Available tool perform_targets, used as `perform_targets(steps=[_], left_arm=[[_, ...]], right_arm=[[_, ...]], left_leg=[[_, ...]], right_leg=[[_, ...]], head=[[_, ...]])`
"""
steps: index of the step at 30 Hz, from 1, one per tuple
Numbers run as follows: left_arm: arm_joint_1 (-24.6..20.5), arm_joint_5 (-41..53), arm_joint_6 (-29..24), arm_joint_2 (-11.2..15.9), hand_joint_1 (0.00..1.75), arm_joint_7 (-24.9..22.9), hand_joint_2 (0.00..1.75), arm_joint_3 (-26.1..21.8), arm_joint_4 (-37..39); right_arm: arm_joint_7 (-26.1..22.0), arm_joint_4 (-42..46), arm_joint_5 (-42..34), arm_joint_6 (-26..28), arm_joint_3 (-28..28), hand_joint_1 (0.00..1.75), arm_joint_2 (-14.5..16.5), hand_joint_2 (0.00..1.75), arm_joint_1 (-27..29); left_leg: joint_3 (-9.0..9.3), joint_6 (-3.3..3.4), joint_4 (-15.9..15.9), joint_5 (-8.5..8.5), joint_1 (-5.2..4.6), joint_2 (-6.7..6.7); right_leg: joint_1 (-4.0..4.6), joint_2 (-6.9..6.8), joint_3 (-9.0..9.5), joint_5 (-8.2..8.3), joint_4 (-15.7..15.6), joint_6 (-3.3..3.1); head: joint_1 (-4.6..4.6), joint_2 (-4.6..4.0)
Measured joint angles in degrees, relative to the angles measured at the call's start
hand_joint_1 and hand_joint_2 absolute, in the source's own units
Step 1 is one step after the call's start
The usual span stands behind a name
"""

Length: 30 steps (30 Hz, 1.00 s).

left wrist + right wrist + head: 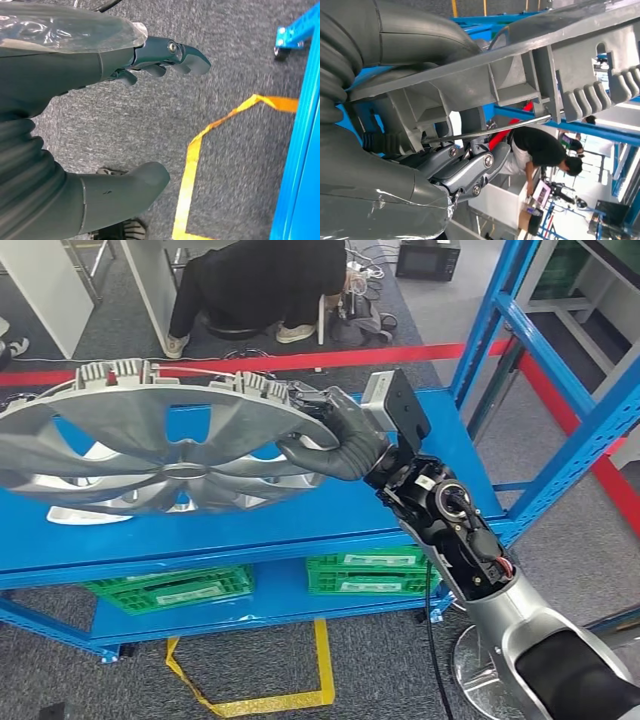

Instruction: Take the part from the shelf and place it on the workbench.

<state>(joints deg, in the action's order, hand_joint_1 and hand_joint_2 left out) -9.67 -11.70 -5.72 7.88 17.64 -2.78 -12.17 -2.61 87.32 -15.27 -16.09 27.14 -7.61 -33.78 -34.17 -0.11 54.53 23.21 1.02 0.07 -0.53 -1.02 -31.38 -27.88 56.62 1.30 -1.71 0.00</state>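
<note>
Head view shows the right hand (332, 445) pinching the rim of the large silver plastic wheel cover (151, 430), lifted above the blue metal shelf (340, 520). Held at one edge only, the wide cover may tilt or slip out. The right wrist view shows the fingers (471, 175) hooked behind the rim ribs. The left hand (113, 120) hangs spread over grey carpet.

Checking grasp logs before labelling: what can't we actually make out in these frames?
- Wheel cover: its left part is cut off by the head view's edge.
- Right robot hand: fingers on the rim's far side are hidden by the rim.
- Left robot hand: hangs over carpet.
- Workbench: cannot be told in any view.
</note>
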Motion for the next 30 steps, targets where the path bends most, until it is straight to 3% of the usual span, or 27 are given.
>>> perform_targets(steps=[3,4,5,6,8,10,13,15,17,19,20,21,22,24,26,30], left_arm=[[-0.06,-0.11,-0.10,0.04,0.00,-0.02,1.75,0.00,0.00],[-0.06,-0.13,-0.10,0.04,0.00,-0.03,1.75,0.00,0.00],[-0.08,-0.12,-0.01,0.05,0.00,0.00,1.75,0.00,0.00],[-0.17,-0.05,0.15,0.11,0.00,0.03,1.75,0.00,0.00],[-0.63,0.27,0.65,0.28,0.00,0.06,1.75,0.03,-0.01],[-1.34,0.69,1.12,0.48,0.00,-0.07,1.75,0.11,-0.03],[-1.84,0.96,1.90,0.76,0.00,-0.57,1.75,0.27,-0.04],[-1.83,0.97,2.38,0.99,0.00,-0.74,1.75,0.39,-0.04],[-1.94,0.83,2.78,1.24,0.00,-0.74,1.75,0.46,-0.04],[-2.01,0.59,3.10,1.25,0.00,-0.64,1.75,0.50,-0.04],[-1.98,0.37,3.22,1.20,0.00,-0.51,1.75,0.52,-0.04],[-1.96,0.07,3.28,1.16,0.00,-0.33,1.75,0.55,-0.04],[-1.96,-0.29,3.31,1.19,0.00,-0.11,1.75,0.57,-0.04],[-2.09,-1.05,3.34,1.37,0.00,0.27,1.75,0.57,-0.04],[-2.31,-1.45,3.43,1.57,0.00,0.43,1.75,0.57,-0.04],[-2.38,-1.61,3.64,1.52,0.00,0.54,1.75,0.57,-0.04]], right_arm=[[-0.01,-0.15,-0.09,-0.30,-0.19,1.75,0.00,1.75,0.05],[0.02,-0.30,-0.13,-0.53,-0.27,1.75,-0.01,1.75,0.13],[0.10,-0.50,-0.20,-0.79,-0.37,1.75,-0.01,1.75,0.20],[0.23,-0.72,-0.34,-0.99,-0.48,1.75,-0.02,1.75,0.26],[0.65,-1.22,-0.82,-1.27,-0.77,1.75,-0.05,1.75,0.10],[1.03,-1.74,-1.09,-1.50,-1.10,1.75,-0.15,1.75,-0.48],[1.17,-2.30,-1.02,-1.69,-1.39,1.75,-0.32,1.75,-1.21],[1.13,-2.43,-0.99,-1.55,-1.61,1.75,-0.49,1.75,-1.34],[1.03,-2.40,-0.96,-1.23,-1.79,1.75,-0.56,1.75,-1.52],[0.94,-2.38,-0.95,-0.91,-1.87,1.75,-0.58,1.75,-1.70],[0.94,-2.37,-0.95,-0.73,-1.90,1.75,-0.60,1.75,-1.68],[0.96,-2.35,-0.93,-0.47,-1.90,1.75,-0.62,1.75,-1.60],[0.99,-2.32,-0.93,-0.18,-1.88,1.75,-0.64,1.75,-1.49],[1.02,-2.15,-0.94,0.35,-1.84,1.75,-0.65,1.75,-1.35],[1.01,-1.90,-0.95,0.62,-1.81,1.75,-0.65,1.75,-1.38],[0.99,-1.71,-0.96,0.86,-1.76,1.75,-0.67,1.75,-1.35]], left_leg=[[0.09,0.66,-0.03,0.07,-0.17,-0.44],[0.13,0.74,0.00,0.11,-0.28,-0.64],[0.19,0.80,0.02,0.15,-0.39,-0.87],[0.30,0.83,0.05,0.19,-0.48,-1.13],[0.59,0.80,0.06,0.28,-0.61,-1.72],[0.57,0.56,0.12,0.28,-0.77,-2.19],[0.20,-0.27,-0.01,-0.10,-0.63,-2.58],[-0.04,-0.85,0.53,0.33,-0.60,-2.20],[-2.08,-1.47,5.11,2.92,-0.48,-1.18],[-5.68,-2.01,12.60,6.07,-0.26,-0.58],[-6.94,-2.17,15.06,6.65,-0.12,-0.54],[-7.18,-2.26,15.44,6.20,0.00,-0.49],[-6.36,-2.29,13.72,4.89,0.13,-0.39],[-2.48,-2.18,6.03,1.62,0.26,0.50],[0.11,-1.58,0.64,0.07,0.10,1.14],[0.24,-0.24,0.01,0.03,-0.04,0.41]], right_leg=[[-0.04,0.57,-5.23,-5.45,11.51,0.24],[-0.02,0.66,-6.92,-6.43,14.94,0.22],[-0.01,0.74,-7.72,-6.29,16.29,0.12],[0.00,0.80,-7.42,-4.99,15.22,-0.07],[0.10,1.25,-4.23,-0.48,7.49,-0.78],[0.27,1.98,-1.11,2.16,0.61,-1.37],[0.50,2.17,0.01,2.26,-1.45,-1.79],[0.18,1.89,0.35,2.74,-2.11,-2.26],[-0.06,1.51,0.68,3.13,-2.73,-2.63],[0.00,1.14,0.68,3.20,-2.84,-2.79],[0.00,0.94,0.66,3.20,-2.83,-2.80],[0.00,0.77,0.66,3.19,-2.82,-2.78],[-0.02,0.59,0.68,3.15,-2.78,-2.72],[0.03,0.32,0.70,3.00,-2.64,-2.38],[0.37,0.16,0.58,2.80,-2.42,-1.80],[0.45,-0.14,0.25,1.85,-1.58,-0.72]], head=[[-0.84,0.00],[-1.07,0.00],[-1.27,0.00],[-1.44,0.00],[-1.90,0.00],[-2.06,0.00],[-2.03,0.00],[-1.89,0.00],[-1.29,0.00],[-0.46,0.00],[-0.12,0.00],[0.11,0.00],[0.27,0.00],[0.49,0.00],[0.57,0.00],[-0.02,0.00]])
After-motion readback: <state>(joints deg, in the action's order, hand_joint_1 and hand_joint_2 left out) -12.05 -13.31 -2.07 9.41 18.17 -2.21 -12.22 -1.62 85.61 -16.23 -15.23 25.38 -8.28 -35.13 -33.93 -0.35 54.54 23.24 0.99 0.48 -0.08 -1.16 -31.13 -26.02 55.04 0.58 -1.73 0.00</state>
